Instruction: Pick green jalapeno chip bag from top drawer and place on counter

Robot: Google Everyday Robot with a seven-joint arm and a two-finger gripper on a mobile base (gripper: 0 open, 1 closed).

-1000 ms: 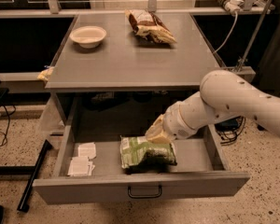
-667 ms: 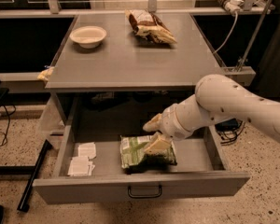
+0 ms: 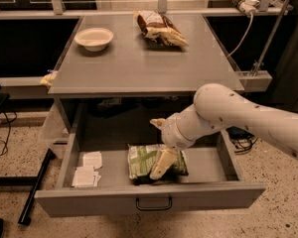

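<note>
The green jalapeno chip bag (image 3: 145,160) lies flat in the middle of the open top drawer (image 3: 149,198). My gripper (image 3: 158,144) reaches down into the drawer from the right on the white arm (image 3: 238,115). It is open: one cream finger (image 3: 160,164) is held over the bag's right half, and the other finger (image 3: 156,123) stands behind the bag's far edge. The bag's right end is partly hidden by the finger. The grey counter (image 3: 139,68) spans above the drawer.
On the counter stand a white bowl (image 3: 94,37) at the back left and a brown-and-cream chip bag (image 3: 159,28) at the back middle. White paper packets (image 3: 87,170) lie in the drawer's left part. A black stand leg (image 3: 35,187) is on the floor to the left.
My gripper has moved left and down over the green bag, and one finger now is above it. The bag has not moved.
</note>
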